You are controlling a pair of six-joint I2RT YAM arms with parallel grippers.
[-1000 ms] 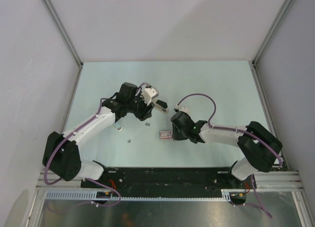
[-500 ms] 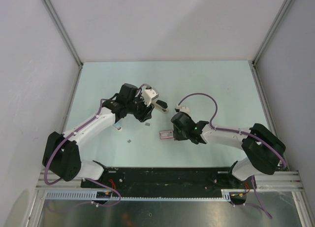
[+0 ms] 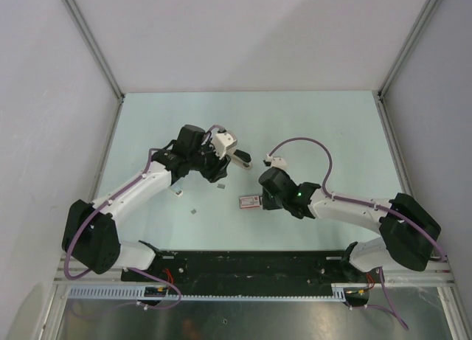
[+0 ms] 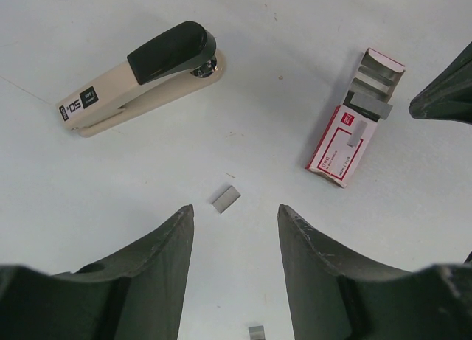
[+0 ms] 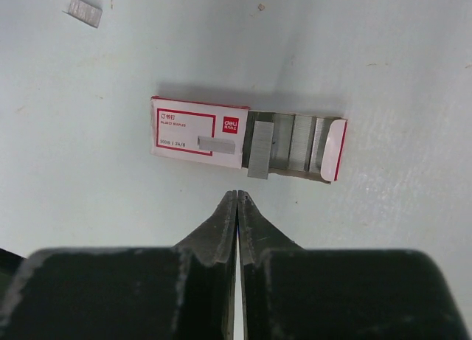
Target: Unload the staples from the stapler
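The stapler is beige with a black top. It lies closed on the table beyond my left gripper, and it shows in the top view. My left gripper is open and empty, hovering over a short loose staple strip. My right gripper is shut and empty. Its tips are just short of a red-and-white staple box whose tray is slid open. One strip lies on the box and another sticks out of the tray. The box also shows in the top view.
Small loose staple pieces lie on the table. White walls with metal posts enclose the table on three sides. The black arm base rail runs along the near edge.
The right arm's elbow has swung out to the right while its shut gripper stays by the staple box. The left arm has barely moved.
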